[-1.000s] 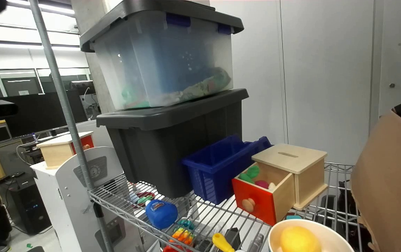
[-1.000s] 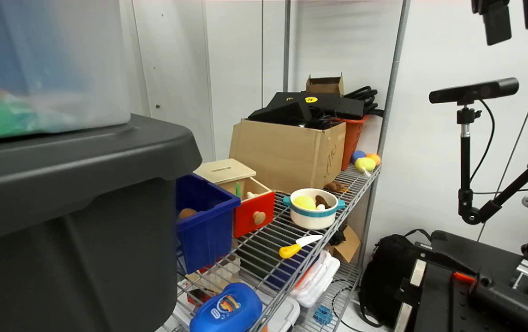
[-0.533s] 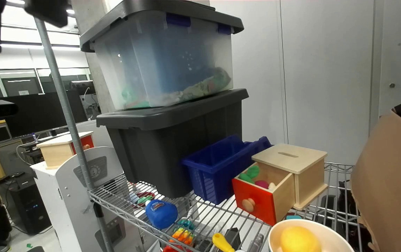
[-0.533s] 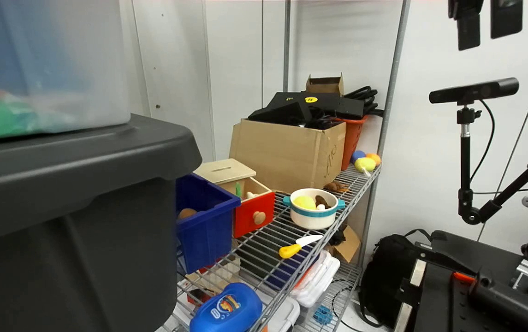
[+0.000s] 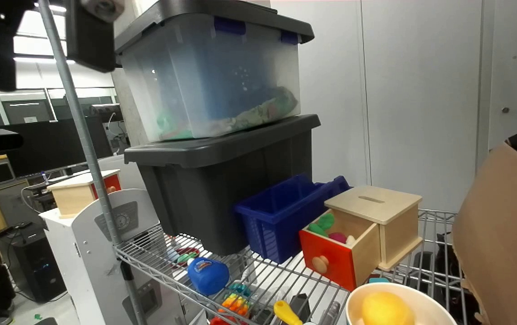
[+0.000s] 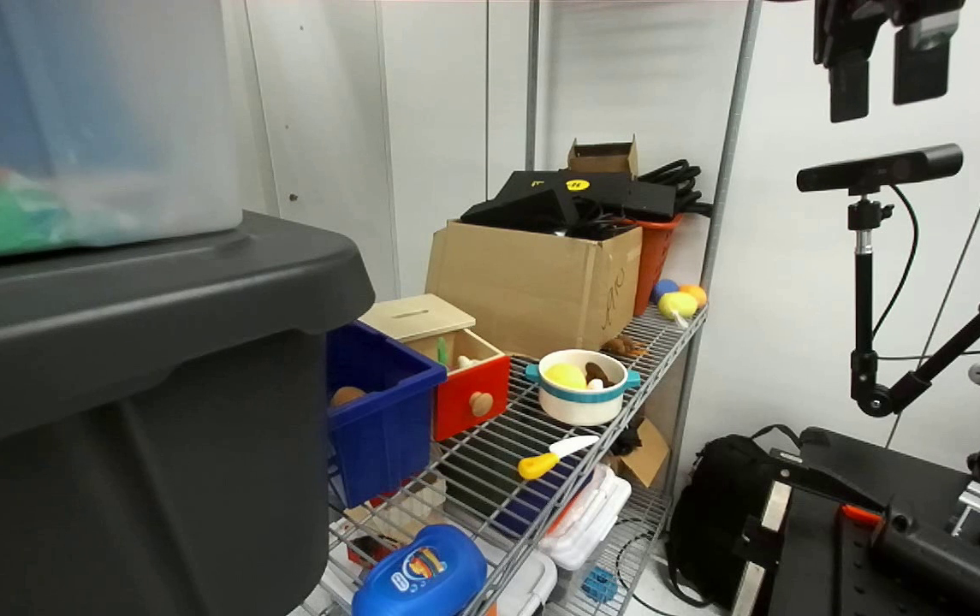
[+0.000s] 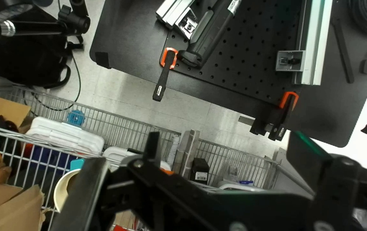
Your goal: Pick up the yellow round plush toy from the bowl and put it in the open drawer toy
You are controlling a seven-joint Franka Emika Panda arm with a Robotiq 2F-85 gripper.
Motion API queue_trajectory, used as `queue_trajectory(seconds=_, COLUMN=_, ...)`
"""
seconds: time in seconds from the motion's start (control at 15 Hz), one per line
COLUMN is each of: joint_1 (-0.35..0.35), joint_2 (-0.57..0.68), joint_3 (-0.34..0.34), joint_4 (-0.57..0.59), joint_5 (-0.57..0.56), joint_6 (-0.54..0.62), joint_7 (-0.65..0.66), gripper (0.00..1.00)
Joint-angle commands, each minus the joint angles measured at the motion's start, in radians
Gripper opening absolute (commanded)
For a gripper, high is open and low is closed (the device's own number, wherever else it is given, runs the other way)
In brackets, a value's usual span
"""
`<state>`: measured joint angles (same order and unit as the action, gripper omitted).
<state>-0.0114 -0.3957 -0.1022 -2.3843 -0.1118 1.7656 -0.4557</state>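
The yellow round plush toy [image 5: 387, 309] [image 6: 565, 376] rests inside the cream bowl [image 5: 434, 309] [image 6: 579, 409], which has a teal band and handles. Brown and white bits share the bowl. Beside it on the wire shelf stands the open drawer toy [image 5: 373, 203] [image 6: 418, 316], its red drawer [image 5: 323, 259] pulled out with green, magenta and pale pieces inside. My gripper [image 5: 46, 72] [image 6: 885, 103] hangs high up, well away from the bowl, jaws wide apart and nothing between them. In the wrist view the bowl [image 7: 62, 189] shows only partly behind the gripper [image 7: 226, 149]; the plush toy is hidden there.
A blue bin [image 5: 281, 221] stands next to the drawer toy, with stacked dark storage boxes [image 5: 222, 194] beyond. A cardboard box [image 6: 524, 274] is behind the bowl. A yellow-handled knife [image 6: 556, 458] and blue bottle [image 6: 421, 573] lie on the shelf. A shelf pole [image 5: 80, 122] rises nearby.
The gripper has come lower and further into both exterior views, its jaws staying apart. Bowl, plush toy and drawer toy have not moved.
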Motion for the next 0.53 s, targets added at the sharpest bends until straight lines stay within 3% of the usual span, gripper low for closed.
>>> queue_trajectory(seconds=0.0, joint_1=0.0, joint_2=0.025, joint_3=-0.028, joint_4=-0.003, joint_5=0.014, joint_6=0.021, joint_7=-0.014, gripper=1.0)
queue_trajectory(seconds=0.47, joint_1=-0.01, joint_2=0.097, joint_3=-0.003, joint_4=0.034, joint_5=-0.043, joint_6=0.0, joint_7=0.071, gripper=1.0)
